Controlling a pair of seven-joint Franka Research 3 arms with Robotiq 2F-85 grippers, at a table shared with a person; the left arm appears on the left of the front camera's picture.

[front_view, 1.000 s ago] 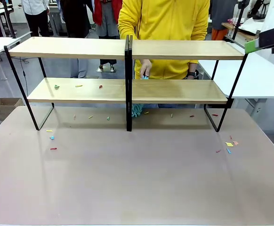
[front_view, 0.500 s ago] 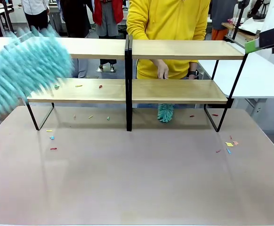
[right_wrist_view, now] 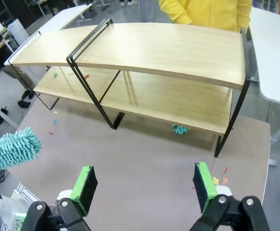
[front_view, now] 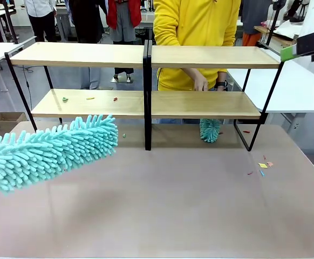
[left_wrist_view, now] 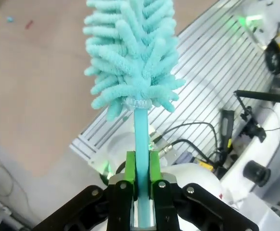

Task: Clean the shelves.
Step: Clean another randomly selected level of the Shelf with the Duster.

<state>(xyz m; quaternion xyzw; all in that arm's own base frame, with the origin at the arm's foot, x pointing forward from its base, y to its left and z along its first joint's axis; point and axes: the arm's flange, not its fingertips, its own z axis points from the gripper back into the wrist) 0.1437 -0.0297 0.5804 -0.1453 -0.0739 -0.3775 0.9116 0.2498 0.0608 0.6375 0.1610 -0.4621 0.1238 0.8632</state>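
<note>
So, left gripper (left_wrist_view: pixel 141 171) is clamped tight on the duster (front_view: pixel 49 151) by its handle, head held low over the table (front_view: pixel 173 205) front-left, probably lining up for the scraps (front_view: pixel 89 99) on the lower left board. Shelves (front_view: pixel 200 56) stand along the far side, and right gripper (right_wrist_view: pixel 144 185) hangs wide open and empty (person's duster (front_view: pixel 210 129) is busy under the right half).

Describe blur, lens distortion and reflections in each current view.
Front view: the teal duster looks fairly sharp, not smeared, and the table carries faint reflections of the legs of the shelves. Right wrist view: the wide-angle lens bows the straight boards into curves. Left wrist view: the duster handle clamped in the left gripper is crisp, and a green light glares at top right.
</note>
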